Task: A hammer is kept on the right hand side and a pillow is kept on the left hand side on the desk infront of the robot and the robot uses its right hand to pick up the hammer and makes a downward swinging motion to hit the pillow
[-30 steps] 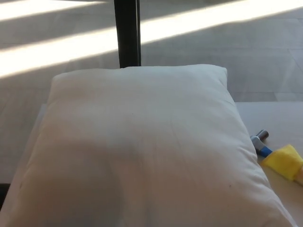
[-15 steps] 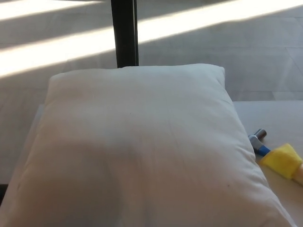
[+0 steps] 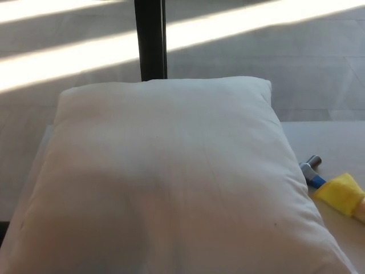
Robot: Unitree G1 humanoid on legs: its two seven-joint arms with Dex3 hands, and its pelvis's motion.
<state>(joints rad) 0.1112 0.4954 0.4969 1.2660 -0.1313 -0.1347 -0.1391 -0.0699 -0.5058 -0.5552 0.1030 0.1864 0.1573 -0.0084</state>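
Hammer (image 3: 328,185) at the right edge of the head view, lying on the desk (image 3: 336,142) just beside the pillow's right side, partly cut off by the frame. Metal head nearest the pillow, dark grey and small, then a short blue stretch of shaft, then a yellow block of padding or grip running off toward the lower right corner. Whether head and pillow actually touch, impossible to say: very close at least. Pillow (image 3: 165,182) large, white, plump, filling most of the view from the left edge to past the middle, far edge lifted into two soft corners, near edge running out of the bottom of the frame. Faint creases across the cover, a tiny dark speck toward the lower right, a broad soft shadow over the lower left part. Pale desk surface showing only as a narrow strip at the right of the pillow and a sliver along its left side. Beyond the desk, a grey floor (image 3: 319,68) crossed by bright diagonal bands of sunlight. A black upright post (image 3: 151,40) rising just behind the pillow's far edge, left of centre, running out of the top of the frame. No robot hand in view, left or right, so no word possible on fingers released, clenched or grasping. Hammer lying unheld.
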